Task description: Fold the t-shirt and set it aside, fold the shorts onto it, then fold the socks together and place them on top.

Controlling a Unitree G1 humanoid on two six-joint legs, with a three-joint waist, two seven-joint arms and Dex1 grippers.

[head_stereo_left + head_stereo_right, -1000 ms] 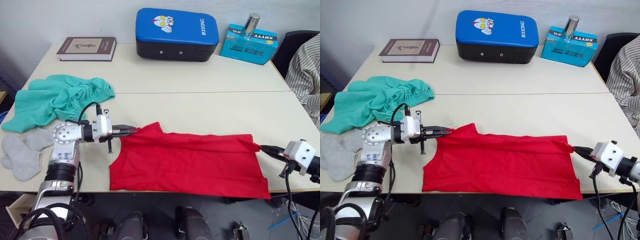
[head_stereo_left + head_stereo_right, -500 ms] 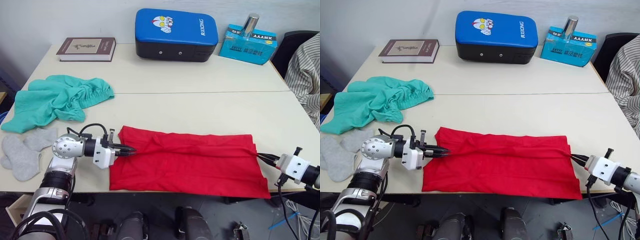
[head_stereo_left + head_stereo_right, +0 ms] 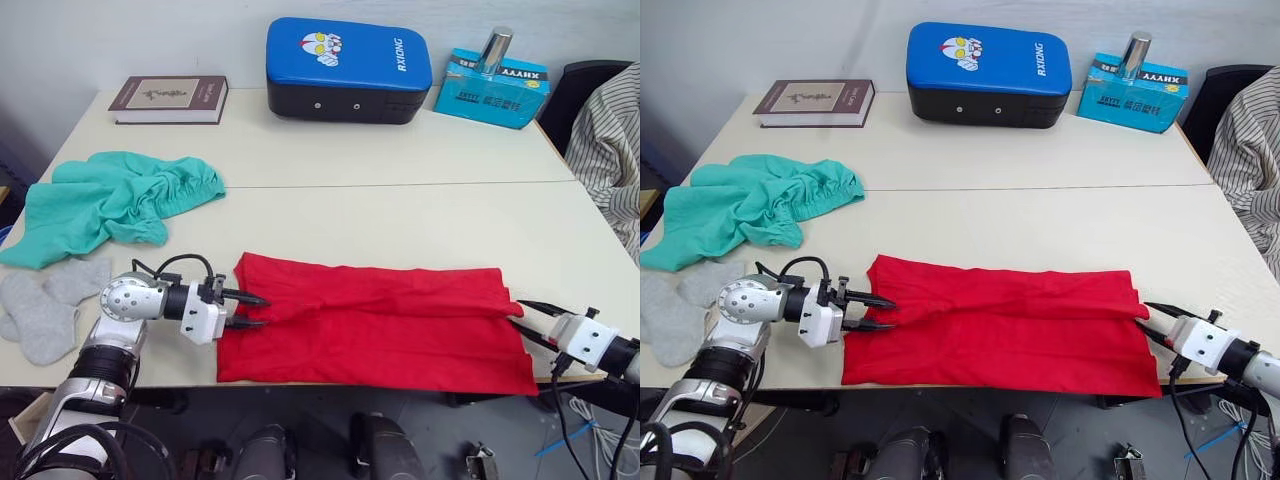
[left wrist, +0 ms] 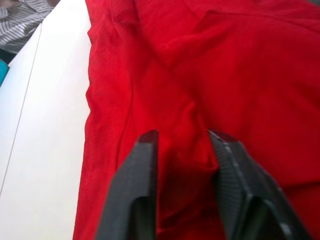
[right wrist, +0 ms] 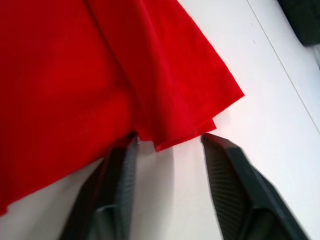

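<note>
Across the near tabletop [image 3: 420, 215], the bright red cotton t-shirt [image 3: 380, 325] now lies folded lengthwise, both grippers, left [image 3: 250, 311] and right [image 3: 527, 317], having just spread their jaws and released it, first fold done.

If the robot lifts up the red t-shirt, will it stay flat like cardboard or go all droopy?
Probably droopy. The t-shirt lies in soft ripples and folded layers on the table, so it would likely sag from wherever it is pinched. It looks thin, so probably light. Pushed, it would likely bunch up rather than slide in one piece.
</note>
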